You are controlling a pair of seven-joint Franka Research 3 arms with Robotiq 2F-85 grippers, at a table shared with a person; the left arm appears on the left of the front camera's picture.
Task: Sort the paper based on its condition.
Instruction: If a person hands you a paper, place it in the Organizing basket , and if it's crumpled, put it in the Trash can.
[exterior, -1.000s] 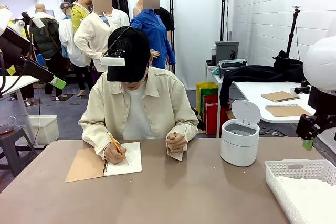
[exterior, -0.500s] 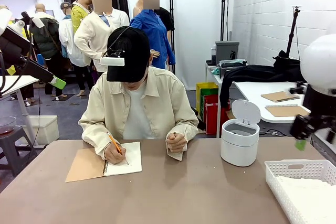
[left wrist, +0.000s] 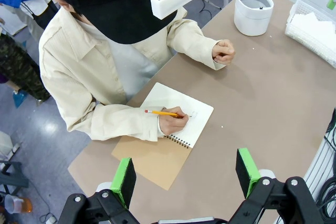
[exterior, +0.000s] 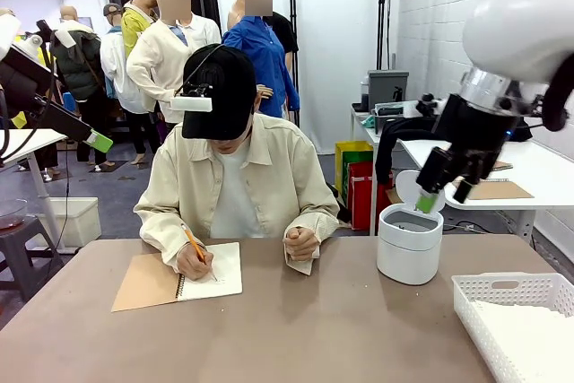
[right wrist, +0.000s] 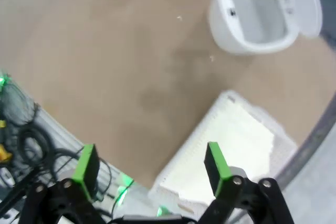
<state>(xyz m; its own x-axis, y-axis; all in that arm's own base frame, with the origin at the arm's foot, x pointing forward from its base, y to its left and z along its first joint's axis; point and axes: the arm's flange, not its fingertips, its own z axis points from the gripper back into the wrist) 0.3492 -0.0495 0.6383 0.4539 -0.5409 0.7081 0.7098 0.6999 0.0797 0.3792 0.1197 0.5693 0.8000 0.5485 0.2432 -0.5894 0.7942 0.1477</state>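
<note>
Right hand now higher, open above table.

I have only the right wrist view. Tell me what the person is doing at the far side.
Observer: The person's hand is writing with a pencil in an open spiral notebook.
Operator: Report the left gripper.
Observer: The left gripper is open, empty, off to the side of the notebook.
Operator: Say where my right gripper sits in the room.
Observer: The right gripper hangs open in the air in front of the white bin, whose lid is up.
</note>
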